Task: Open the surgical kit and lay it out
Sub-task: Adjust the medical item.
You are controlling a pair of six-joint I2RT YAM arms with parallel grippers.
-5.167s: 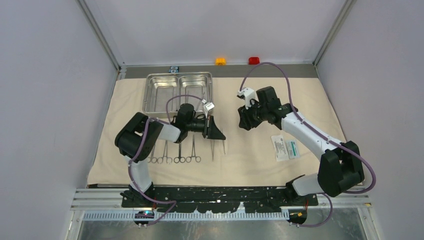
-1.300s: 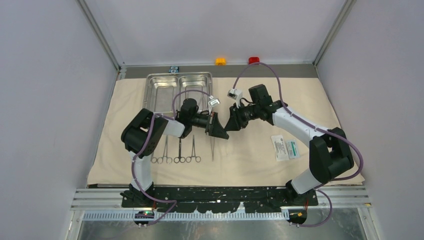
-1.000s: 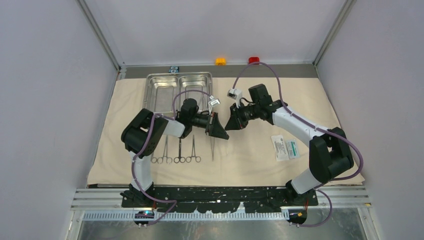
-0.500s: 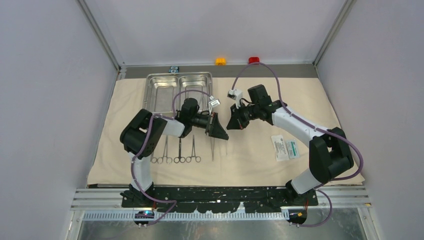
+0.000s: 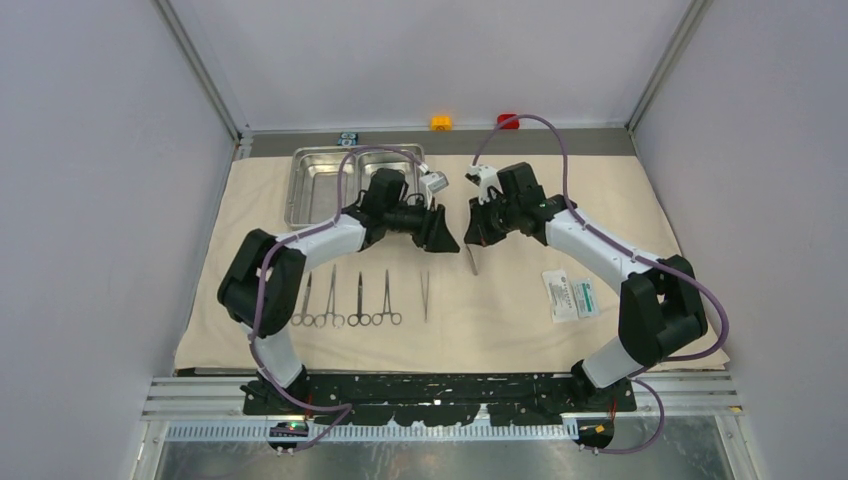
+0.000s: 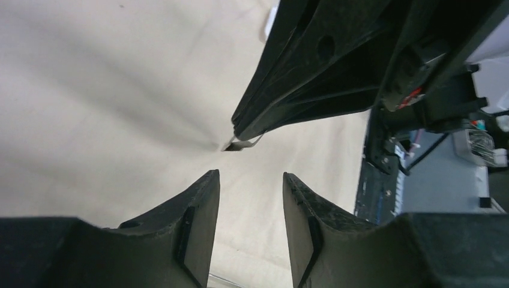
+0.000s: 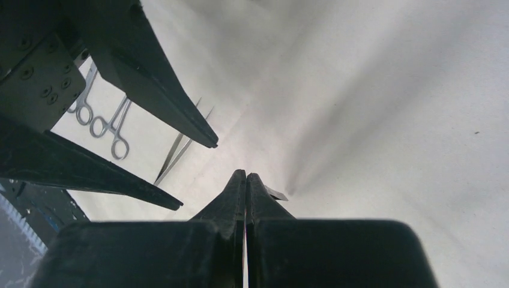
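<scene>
Beige cloth wrap (image 5: 520, 330) lies spread flat under everything. Nearest us, toward seven o'clock from its middle, four ring-handled forceps (image 5: 345, 300) lie in a row, rings toward six. The tweezers (image 5: 424, 295) lie just beside them at three o'clock. The white-and-green packet (image 5: 571, 296) lies at four o'clock, well apart. At the middle, our right gripper (image 7: 246, 175) has its jaws pressed together on a thin steel tool (image 5: 472, 260); whether the tip touches the cloth we cannot tell. Our left gripper (image 6: 249, 180), at its nine o'clock, faces it with jaws apart. Farther, at eleven o'clock, sits the steel tray (image 5: 320, 180), partly behind our left arm. An orange button (image 5: 441, 122) and a red button (image 5: 508, 121) sit at twelve.
</scene>
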